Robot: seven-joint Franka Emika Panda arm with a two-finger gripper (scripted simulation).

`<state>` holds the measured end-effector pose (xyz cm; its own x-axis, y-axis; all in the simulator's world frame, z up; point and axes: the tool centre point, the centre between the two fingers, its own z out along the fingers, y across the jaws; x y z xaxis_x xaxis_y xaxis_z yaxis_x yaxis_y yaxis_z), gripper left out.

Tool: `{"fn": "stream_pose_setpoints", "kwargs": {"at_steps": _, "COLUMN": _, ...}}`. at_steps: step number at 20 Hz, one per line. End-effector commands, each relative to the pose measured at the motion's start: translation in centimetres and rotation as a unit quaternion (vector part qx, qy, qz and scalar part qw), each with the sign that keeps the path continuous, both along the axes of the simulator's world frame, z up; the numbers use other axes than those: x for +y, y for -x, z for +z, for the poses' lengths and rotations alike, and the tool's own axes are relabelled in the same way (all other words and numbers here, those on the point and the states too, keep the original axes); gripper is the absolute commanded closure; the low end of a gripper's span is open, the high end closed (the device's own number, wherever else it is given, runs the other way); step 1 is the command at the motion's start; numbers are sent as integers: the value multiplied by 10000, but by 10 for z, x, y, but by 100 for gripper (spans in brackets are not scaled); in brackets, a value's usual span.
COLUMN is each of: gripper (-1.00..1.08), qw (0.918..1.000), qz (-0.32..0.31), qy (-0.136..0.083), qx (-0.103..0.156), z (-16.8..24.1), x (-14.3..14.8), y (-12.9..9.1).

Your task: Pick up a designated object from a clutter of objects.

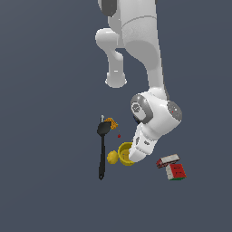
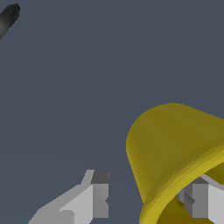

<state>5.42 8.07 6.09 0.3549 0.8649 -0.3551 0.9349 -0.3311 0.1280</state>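
Observation:
The designated object, a yellow cup [image 1: 123, 152] with a thick rim, sits in the clutter of objects, just to the exterior view's right of the smaller yellow lemon [image 1: 112, 157]. My gripper [image 1: 129, 157] is down at the cup's side, mostly hidden by the white hand. In the wrist view the cup [image 2: 175, 144] fills the corner and the gripper [image 2: 148, 197] straddles its wall. One finger [image 2: 99, 194] is outside with a gap to the wall. The other finger [image 2: 199, 200] is inside the rim. The gripper is open.
A black spatula [image 1: 102, 152] lies to the exterior view's left of the lemon, with a small orange piece [image 1: 112, 122] at its head. A red-white box [image 1: 167, 160] and a coloured puzzle cube [image 1: 176, 171] lie to the right. A dark rounded end [image 2: 8, 18] shows in the wrist view.

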Motion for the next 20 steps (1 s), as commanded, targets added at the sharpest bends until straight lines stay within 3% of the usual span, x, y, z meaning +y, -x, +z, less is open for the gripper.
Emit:
{"fn": "stream_pose_setpoints", "kwargs": {"at_steps": 1, "gripper": -20, "qw": 10000, "qz": 9, "qy": -1, "qx": -4, "z": -3, "x": -1, "y": 0}}
{"fn": "stream_pose_setpoints", "kwargs": {"at_steps": 2, "gripper": 108, "qw": 10000, "qz": 9, "qy": -1, "qx": -4, "z": -3, "x": -1, "y": 0}}
{"fn": "stream_pose_setpoints", "kwargs": {"at_steps": 20, "gripper": 108, "qw": 10000, "qz": 9, "qy": -1, "qx": -4, "z": 10, "x": 1, "y": 7}}
